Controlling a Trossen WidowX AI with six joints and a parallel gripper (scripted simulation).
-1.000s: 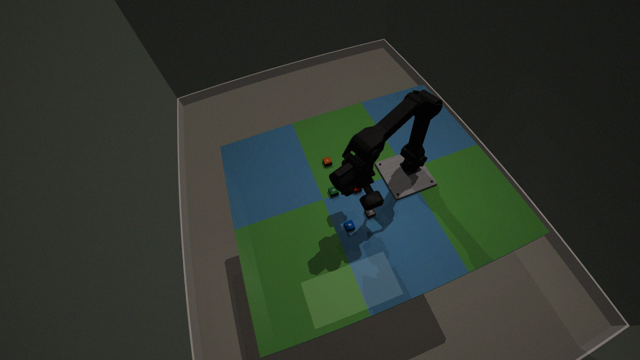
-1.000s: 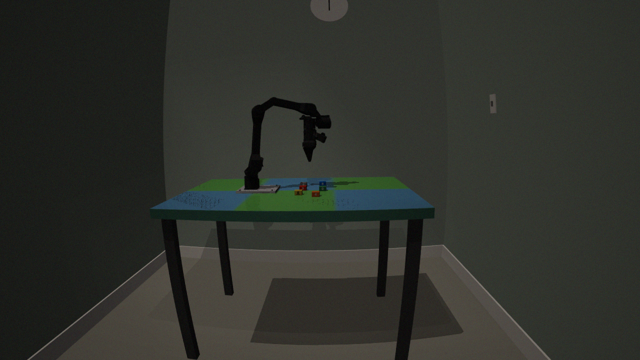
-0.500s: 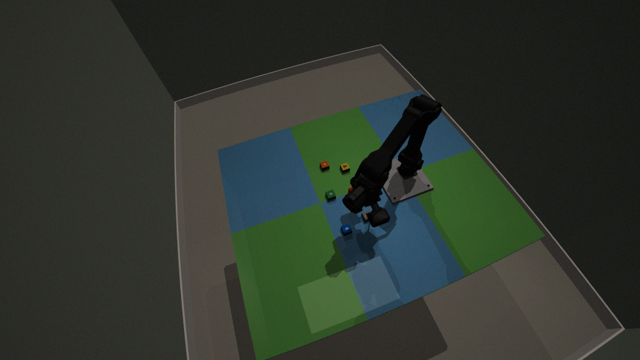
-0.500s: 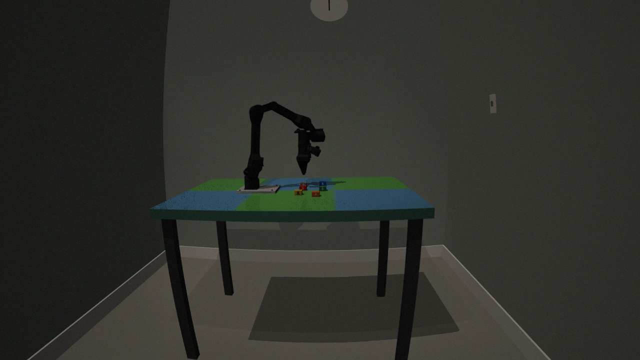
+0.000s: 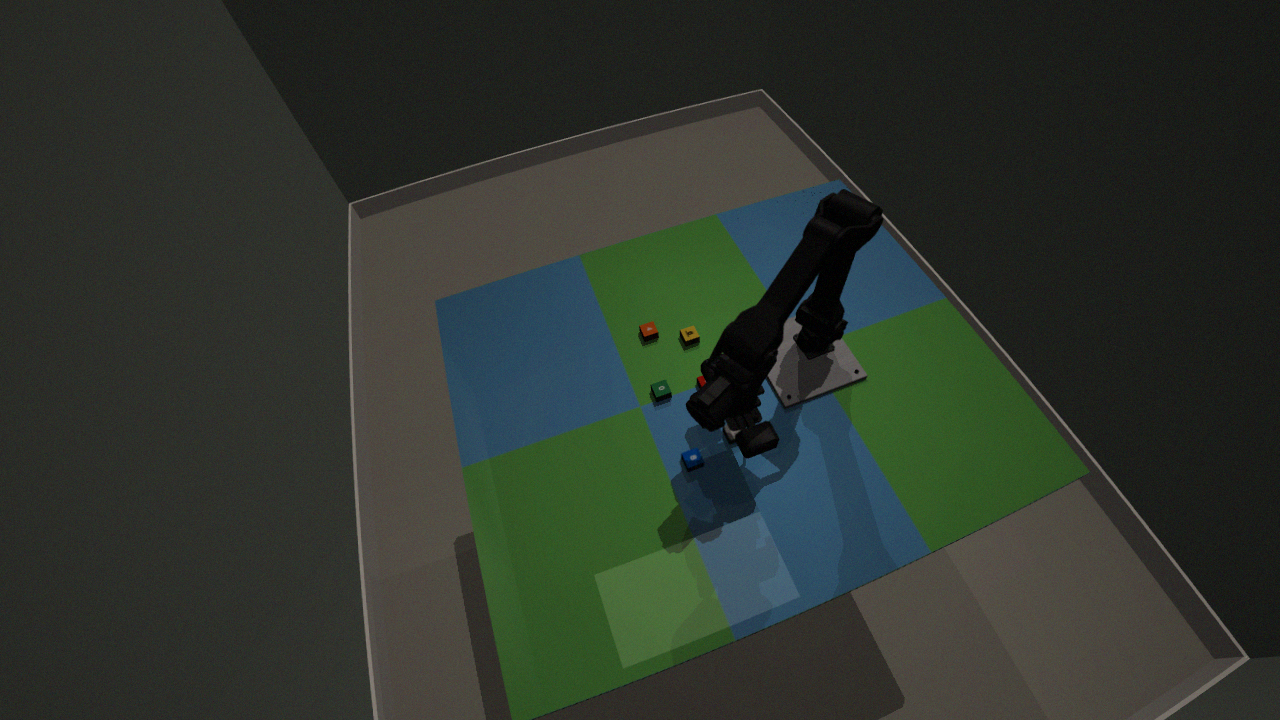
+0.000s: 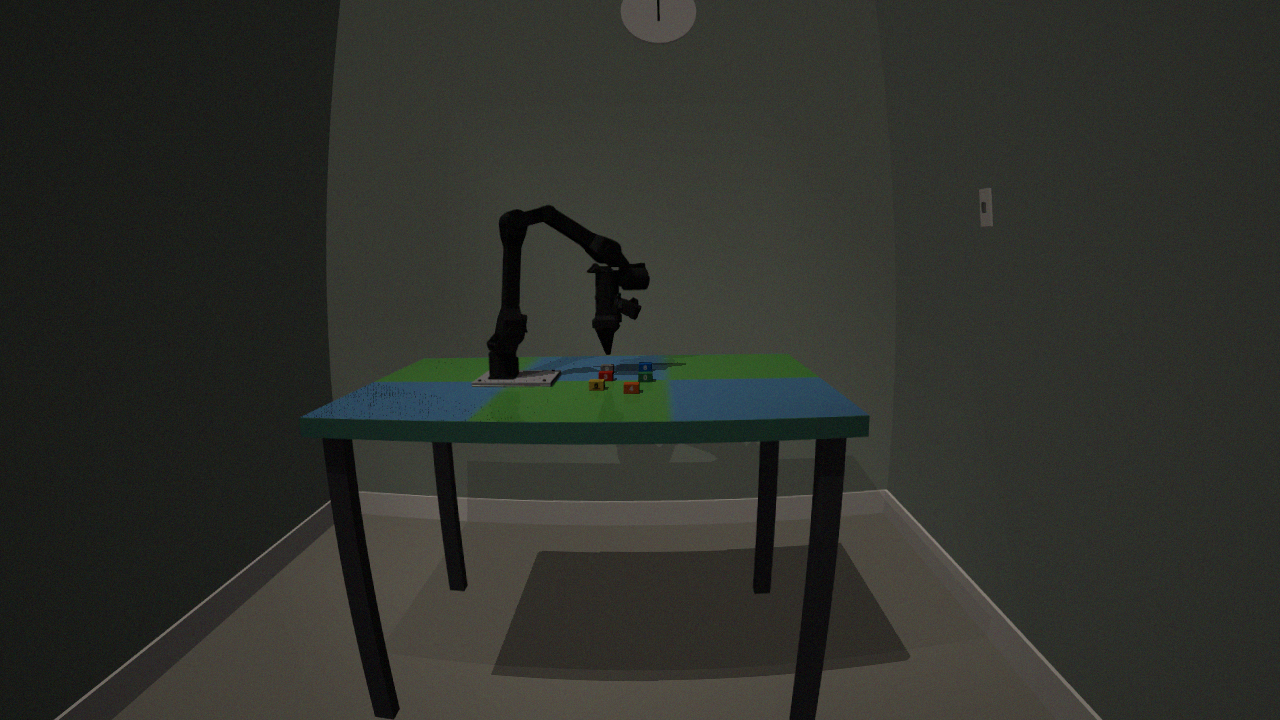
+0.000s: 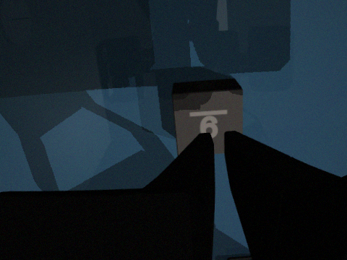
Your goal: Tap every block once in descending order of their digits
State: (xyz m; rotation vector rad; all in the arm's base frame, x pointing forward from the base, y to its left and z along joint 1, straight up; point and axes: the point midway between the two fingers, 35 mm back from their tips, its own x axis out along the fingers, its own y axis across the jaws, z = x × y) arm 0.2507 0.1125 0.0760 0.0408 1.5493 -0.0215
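Pincer (image 5: 735, 426) (image 6: 608, 351) (image 7: 217, 144) points straight down, its tips drawn nearly together; it is shut with nothing between them, only a slim gap showing blue tabletop in the wrist view. Just below, apart from the tips in the exterior view, sits the grey block (image 5: 730, 435) (image 6: 607, 368) (image 7: 188, 126), flat on a blue square. Seen from the wrist, its pale digit looks like a 6 with a bar above; turned around, it reads as an underlined 9.

Near it lie the blue block (image 5: 691, 459) (image 6: 645, 367) and the red block (image 5: 701, 382) (image 6: 605, 376), the latter partly covered by the arm (image 5: 787, 268) (image 6: 511, 277) from the top. Farther out are the green block (image 5: 661, 390) (image 6: 645, 377), yellow block (image 5: 689, 335) (image 6: 597, 385) and orange block (image 5: 648, 331) (image 6: 631, 388), their digits too small to read surely. The arm rises from a pale base plate (image 5: 792, 396) (image 6: 483, 383) on the blue-and-green checkered table (image 5: 537, 358) (image 6: 581, 429).
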